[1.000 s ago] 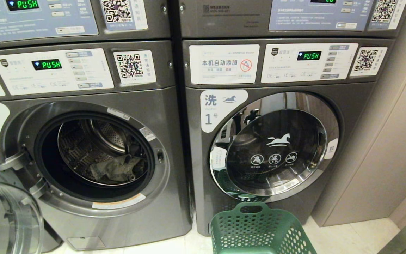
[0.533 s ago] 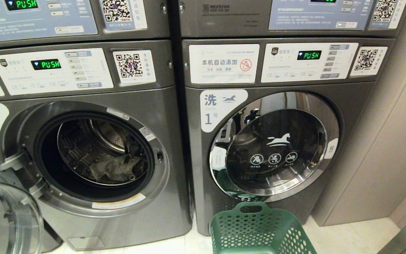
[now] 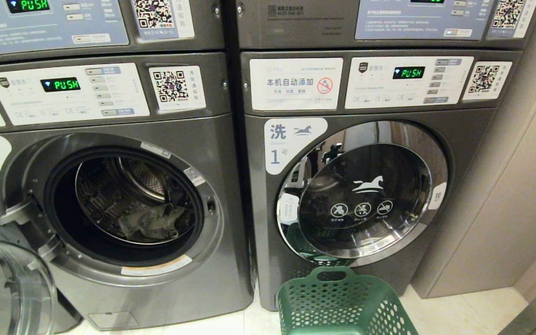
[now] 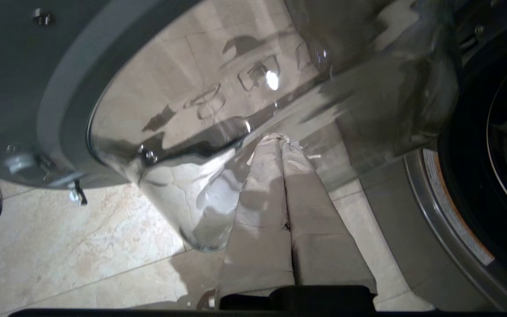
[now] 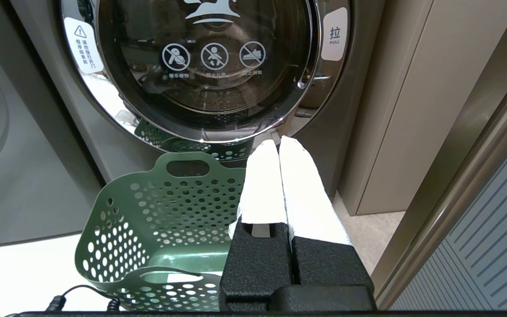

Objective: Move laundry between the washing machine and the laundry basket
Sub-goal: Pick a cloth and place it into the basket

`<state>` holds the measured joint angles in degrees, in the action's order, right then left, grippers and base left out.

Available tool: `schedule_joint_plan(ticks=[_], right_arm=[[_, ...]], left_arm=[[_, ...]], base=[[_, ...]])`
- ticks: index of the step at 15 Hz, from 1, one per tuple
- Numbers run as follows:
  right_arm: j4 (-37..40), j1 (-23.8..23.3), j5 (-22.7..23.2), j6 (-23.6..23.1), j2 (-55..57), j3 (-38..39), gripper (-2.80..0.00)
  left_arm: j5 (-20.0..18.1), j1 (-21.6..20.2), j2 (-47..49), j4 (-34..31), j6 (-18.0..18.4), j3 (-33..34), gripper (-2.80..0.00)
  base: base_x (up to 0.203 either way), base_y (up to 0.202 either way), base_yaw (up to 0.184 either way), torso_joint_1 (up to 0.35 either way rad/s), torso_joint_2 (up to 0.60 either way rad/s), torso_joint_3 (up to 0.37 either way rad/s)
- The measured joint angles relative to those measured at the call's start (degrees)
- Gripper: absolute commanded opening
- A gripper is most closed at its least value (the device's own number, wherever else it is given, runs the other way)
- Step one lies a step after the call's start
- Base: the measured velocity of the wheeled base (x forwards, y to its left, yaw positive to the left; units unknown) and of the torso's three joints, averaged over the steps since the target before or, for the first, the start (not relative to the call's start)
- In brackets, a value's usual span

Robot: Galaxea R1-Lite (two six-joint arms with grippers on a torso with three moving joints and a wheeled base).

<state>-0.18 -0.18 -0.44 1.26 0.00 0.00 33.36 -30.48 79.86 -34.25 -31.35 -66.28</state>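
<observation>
Laundry day: a small grey-olive bundle of soft cloth (image 3: 154,222) lies in the open drum of your dark grey front-loader marked 2 (image 3: 156,279). Both cloth-wrapped grippers, left (image 4: 280,143) and right (image 5: 277,143), are pressed closed, empty. Limp and light; pinch a raised fold.

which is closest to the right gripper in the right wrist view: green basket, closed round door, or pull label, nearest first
From the right gripper:
1. Laundry basket: on the floor right beside the fingers.
2. Closed round door: on the machine behind the basket, rim just past the fingertips.
3. Pull label: higher up on that door's far edge.
</observation>
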Motion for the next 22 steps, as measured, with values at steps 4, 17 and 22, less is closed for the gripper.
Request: schedule_joint_plan(ticks=[4,17,22], right_arm=[[0.0,0.0,0.0,0.0,0.0,0.0,-2.80],[0.0,0.0,0.0,0.0,0.0,0.0,-2.80],[0.0,0.0,0.0,0.0,0.0,0.0,-2.80]], left_arm=[[-0.8,-5.6,4.5,10.1,6.2,-0.2,-2.80],[-1.7,-15.1,14.9,14.8,6.5,-8.5,-2.80],[-4.0,-18.2,16.3,15.9,8.0,-10.4,-2.80]], base=[[0.000,0.000,0.000,0.000,0.00,0.000],[0.000,0.000,0.000,0.000,0.00,0.000],[0.000,0.000,0.000,0.000,0.00,0.000]])
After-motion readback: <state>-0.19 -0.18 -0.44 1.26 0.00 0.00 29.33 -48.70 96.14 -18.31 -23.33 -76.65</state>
